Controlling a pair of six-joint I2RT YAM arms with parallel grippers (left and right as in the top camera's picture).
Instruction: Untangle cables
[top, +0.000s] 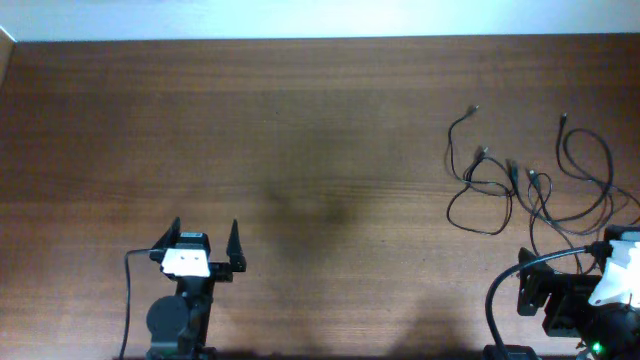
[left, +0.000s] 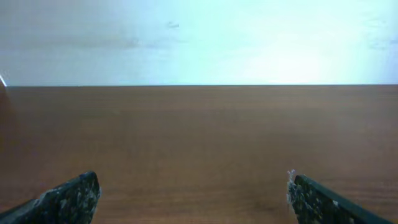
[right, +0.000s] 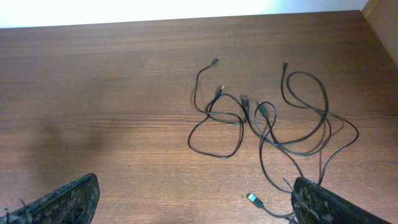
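As nothing is yet held, the step in hand is judged to be the first reach and pick.

- Cables (right: 261, 124): thin black cords, loosely crossed in one cluster on the wooden table (top: 300, 120), at its far right part, ahead of the right gripper (right: 194, 182), whose fingers are spread wide and empty.
- Left gripper (left: 192, 177): likewise spread and empty, well apart from the cluster, facing bare wood.
- Loose plug (right: 252, 199): nearest the right fingers, apart from the crossings.
- Advice: take that plug end or the outer left loop (right: 217, 157), not the central crossing (right: 249, 117). Pinch low and draw outward slowly along the table, watching that neighbouring cords do not drag. Bring the left arm across to pin the rest.
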